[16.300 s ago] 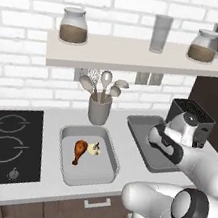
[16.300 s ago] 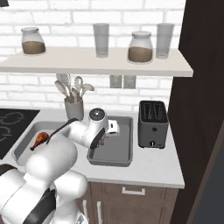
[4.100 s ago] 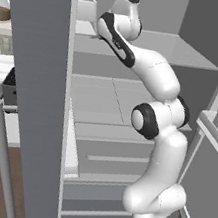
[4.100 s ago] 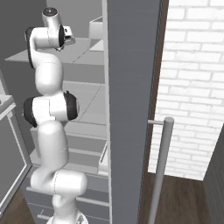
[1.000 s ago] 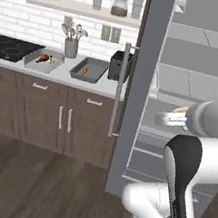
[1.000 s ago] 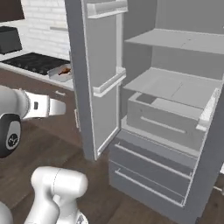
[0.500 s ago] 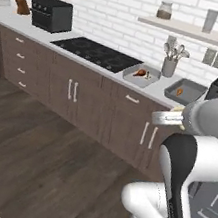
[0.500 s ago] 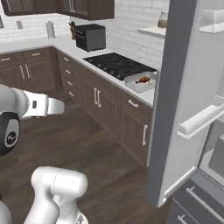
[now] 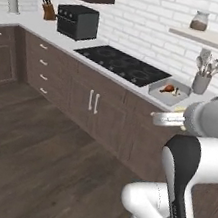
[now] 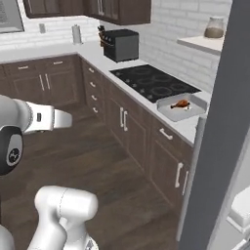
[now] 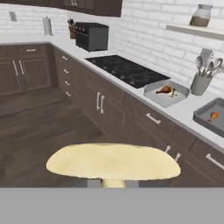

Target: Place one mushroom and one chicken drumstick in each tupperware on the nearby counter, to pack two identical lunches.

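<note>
Mushroom [image 11: 113, 162] gripped above open floor [image 11: 39, 131], off counter [image 11: 186, 114].

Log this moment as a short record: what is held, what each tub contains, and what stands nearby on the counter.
held: a mushroom, its pale cap close in the hand view, stem down between the shut fingers
light grey tupperware: one chicken drumstick and a small pale item beside it, too small to name
darker grey tupperware: one drumstick, no mushroom visible
counter: both tubs side by side, cooktop on one side, utensil holder behind
still to do: mushroom not yet in the darker tub
</note>
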